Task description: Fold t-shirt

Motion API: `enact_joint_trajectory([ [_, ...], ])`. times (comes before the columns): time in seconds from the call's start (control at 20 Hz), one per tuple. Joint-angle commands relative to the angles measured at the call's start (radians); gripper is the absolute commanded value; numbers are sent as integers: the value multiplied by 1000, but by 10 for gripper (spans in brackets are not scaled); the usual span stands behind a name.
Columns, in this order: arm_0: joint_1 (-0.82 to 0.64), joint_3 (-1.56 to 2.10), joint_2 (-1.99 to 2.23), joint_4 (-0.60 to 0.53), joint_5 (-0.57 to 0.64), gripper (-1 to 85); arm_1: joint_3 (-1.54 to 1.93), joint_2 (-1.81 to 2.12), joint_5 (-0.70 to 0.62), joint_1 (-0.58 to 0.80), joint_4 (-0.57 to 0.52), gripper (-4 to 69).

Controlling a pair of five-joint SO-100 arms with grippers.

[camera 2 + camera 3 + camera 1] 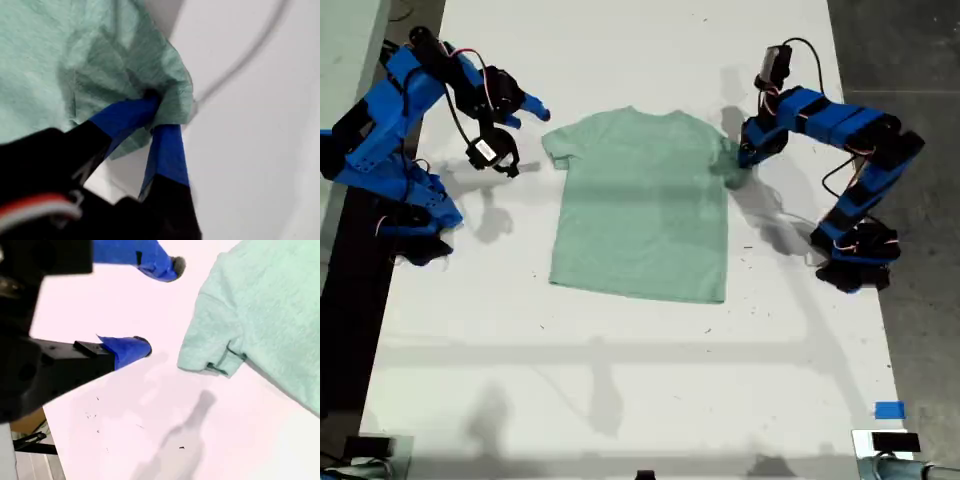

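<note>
near edge of the white table point(620, 400) is bare apart from a blue tape mark point(888, 410) at the exterior view's right. mid-table, the t-shirt point(640, 205) lies flat, hem toward the near side, body unfolded. further back, my first gripper point(157, 112) is clamped on the bunched sleeve at the exterior view's right; that sleeve is gathered, not yet carried over. my second gripper point(160, 305) hovers with jaws apart, beside the other sleeve at the exterior view's left, not touching cloth. judgement: folding has barely begun; both sleeve folds and the body fold remain. hard to tell: how much cloth sits between the closed jaws; no tag made out.
</note>
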Motion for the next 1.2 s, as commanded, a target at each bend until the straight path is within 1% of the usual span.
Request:
enact_joint_trajectory([
  [0.0, -3, -6, 5, -15, 5, 250, -81, 14, 23, 18, 52, -9],
  [0.15, 2, 0, 5, -17, 5, 248, -164, 49, 15, -5, 147, -9],
  [0.4, 2, 15, 11, -21, 3, 249, -445, 147, 31, -100, 390, -9],
  [0.5, 2, 18, 11, -23, 3, 249, -563, 141, 51, -146, 442, -9],
  [0.65, 2, 26, 12, -25, 5, 248, -724, 51, 97, -229, 456, -9],
  [0.9, -3, 43, 20, -26, 5, 249, -1043, -247, 152, -350, 434, -9],
  [1.0, -8, 54, 26, -28, 5, 250, -1127, -360, 163, -371, 402, -9],
  [1.15, -11, 71, 32, -35, 6, 250, -1152, -469, 190, -402, 305, -9],
])
